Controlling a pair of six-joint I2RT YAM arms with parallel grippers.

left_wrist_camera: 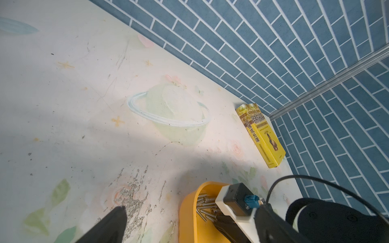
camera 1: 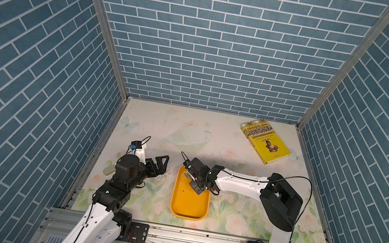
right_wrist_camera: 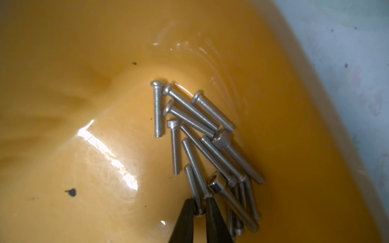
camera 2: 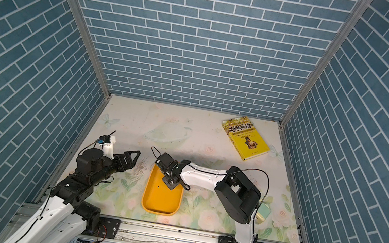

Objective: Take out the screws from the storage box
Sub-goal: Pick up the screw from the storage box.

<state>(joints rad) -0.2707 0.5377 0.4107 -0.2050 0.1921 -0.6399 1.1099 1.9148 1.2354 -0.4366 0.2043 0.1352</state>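
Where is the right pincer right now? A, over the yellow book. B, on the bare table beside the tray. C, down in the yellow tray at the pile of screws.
C: the right wrist view shows the right pincer with its black tips either side of one of the screws lying in the yellow tray.

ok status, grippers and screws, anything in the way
Right gripper pinched on one of the screws, piled at one end of the yellow tray. Left gripper open, beside the tray. Nothing blocking; yellow book far off.
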